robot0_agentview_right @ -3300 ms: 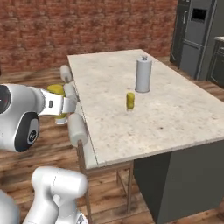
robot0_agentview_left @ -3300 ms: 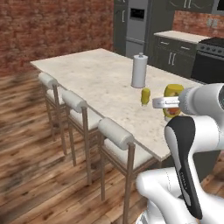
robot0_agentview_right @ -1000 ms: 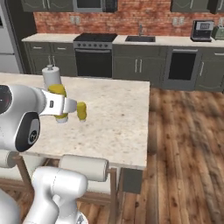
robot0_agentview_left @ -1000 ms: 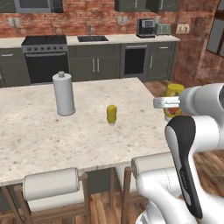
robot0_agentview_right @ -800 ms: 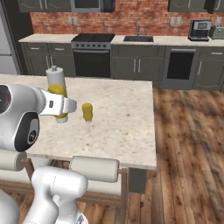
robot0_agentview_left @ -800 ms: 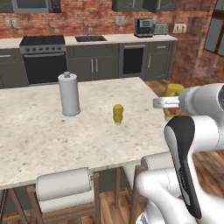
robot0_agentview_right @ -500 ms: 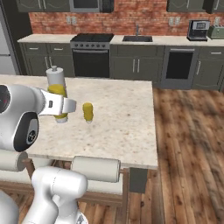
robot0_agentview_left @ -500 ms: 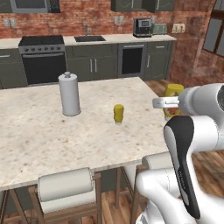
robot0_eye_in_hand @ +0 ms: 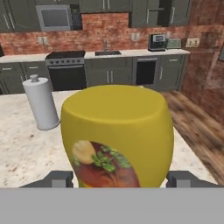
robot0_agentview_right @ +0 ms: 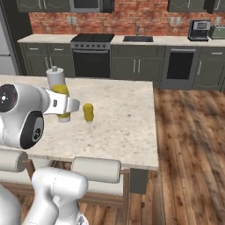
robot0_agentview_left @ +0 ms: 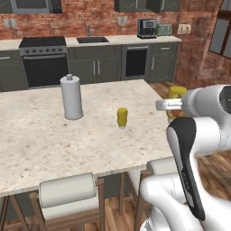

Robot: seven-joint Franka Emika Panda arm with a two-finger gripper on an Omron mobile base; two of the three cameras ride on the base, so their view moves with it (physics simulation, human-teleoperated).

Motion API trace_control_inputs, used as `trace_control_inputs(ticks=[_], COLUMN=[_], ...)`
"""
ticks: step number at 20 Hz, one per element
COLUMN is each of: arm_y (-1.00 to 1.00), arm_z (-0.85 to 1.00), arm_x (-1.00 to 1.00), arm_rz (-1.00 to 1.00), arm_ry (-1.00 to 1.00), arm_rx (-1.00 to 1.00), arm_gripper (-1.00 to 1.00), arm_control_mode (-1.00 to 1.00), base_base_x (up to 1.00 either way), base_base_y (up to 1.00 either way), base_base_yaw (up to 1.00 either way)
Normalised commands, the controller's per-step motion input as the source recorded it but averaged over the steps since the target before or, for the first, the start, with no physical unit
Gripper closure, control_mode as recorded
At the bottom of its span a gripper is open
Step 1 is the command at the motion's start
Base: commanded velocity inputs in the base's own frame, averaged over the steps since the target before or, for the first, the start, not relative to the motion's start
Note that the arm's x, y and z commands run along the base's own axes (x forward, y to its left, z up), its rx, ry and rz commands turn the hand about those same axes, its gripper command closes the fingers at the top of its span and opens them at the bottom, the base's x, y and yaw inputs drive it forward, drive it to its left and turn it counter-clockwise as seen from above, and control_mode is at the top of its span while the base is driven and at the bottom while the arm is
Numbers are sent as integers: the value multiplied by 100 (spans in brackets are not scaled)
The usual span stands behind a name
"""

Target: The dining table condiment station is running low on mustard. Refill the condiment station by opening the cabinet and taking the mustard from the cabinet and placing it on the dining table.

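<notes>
From the left base camera, the mustard (robot0_agentview_left: 177, 93) sits pinched in the gripper (robot0_agentview_left: 175, 104) out past the 3 o'clock edge of the dining table (robot0_agentview_left: 54, 140), while a paper-towel roll (robot0_agentview_left: 71, 97) at 11 o'clock and a small yellow jar (robot0_agentview_left: 122, 117) near the middle stand on the granite top. From the right base camera, the same bottle (robot0_agentview_right: 62, 102) hangs in the gripper (robot0_agentview_right: 64, 105) over the table's (robot0_agentview_right: 127, 127) 9 o'clock side, just beside the jar (robot0_agentview_right: 88, 112) and in front of the roll (robot0_agentview_right: 55, 78). Through the hand camera, the mustard (robot0_eye_in_hand: 117, 135) stands at 12 o'clock between the two fingertips (robot0_eye_in_hand: 56, 178), which press it from both sides, with the roll (robot0_eye_in_hand: 40, 103) at 10 o'clock on the table (robot0_eye_in_hand: 26, 148).
</notes>
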Motion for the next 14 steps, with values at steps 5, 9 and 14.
trace_control_inputs(ticks=[5,9,14], arm_y=[-15,-7,-2], arm_z=[-37,-27,-24], arm_x=[71,68,49], arm_rz=[14,27,33], arm_ry=[-2,0,0], arm_rx=[4,2,0], arm_gripper=[100,100,100], arm_control_mode=[-100,-100,-100], base_base_x=[0,0,0], base_base_y=[0,0,0], base_base_yaw=[0,0,0])
